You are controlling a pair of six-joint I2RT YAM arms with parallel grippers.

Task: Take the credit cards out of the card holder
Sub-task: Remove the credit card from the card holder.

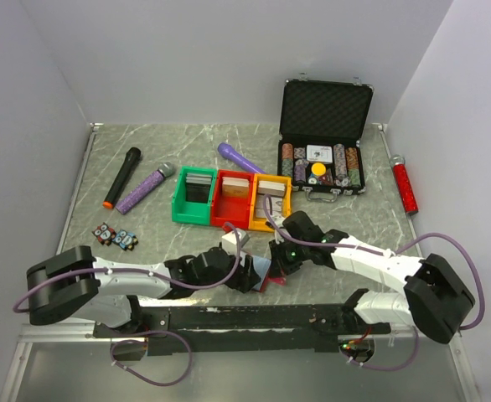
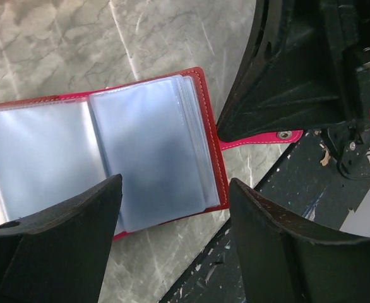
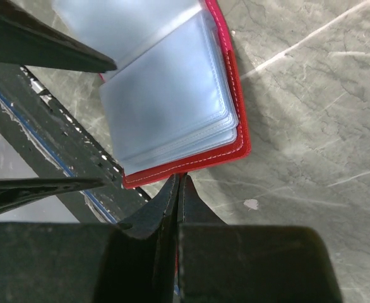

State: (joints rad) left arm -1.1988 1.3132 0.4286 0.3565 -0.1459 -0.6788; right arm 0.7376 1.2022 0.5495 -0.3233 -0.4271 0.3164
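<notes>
The card holder (image 2: pixel 141 151) lies open on the marble table near the front edge, red cover down and pale sleeves up. It also shows in the right wrist view (image 3: pixel 172 101) and the top view (image 1: pixel 261 270). I cannot tell whether cards are in the sleeves. My left gripper (image 2: pixel 172 240) is open and empty, its fingers (image 2: pixel 65 246) hovering over the holder's near edge. My right gripper (image 3: pixel 177 183) is shut on the holder's right-hand cover edge. In the top view the left gripper (image 1: pixel 244 272) and right gripper (image 1: pixel 277 260) meet over the holder.
Green (image 1: pixel 191 199), red (image 1: pixel 233 199) and yellow (image 1: pixel 272 201) bins stand behind the holder. An open black poker chip case (image 1: pixel 323 159) is at the back right. Two microphones (image 1: pixel 121 177) lie at the left. A black rail (image 1: pixel 245 318) runs along the front edge.
</notes>
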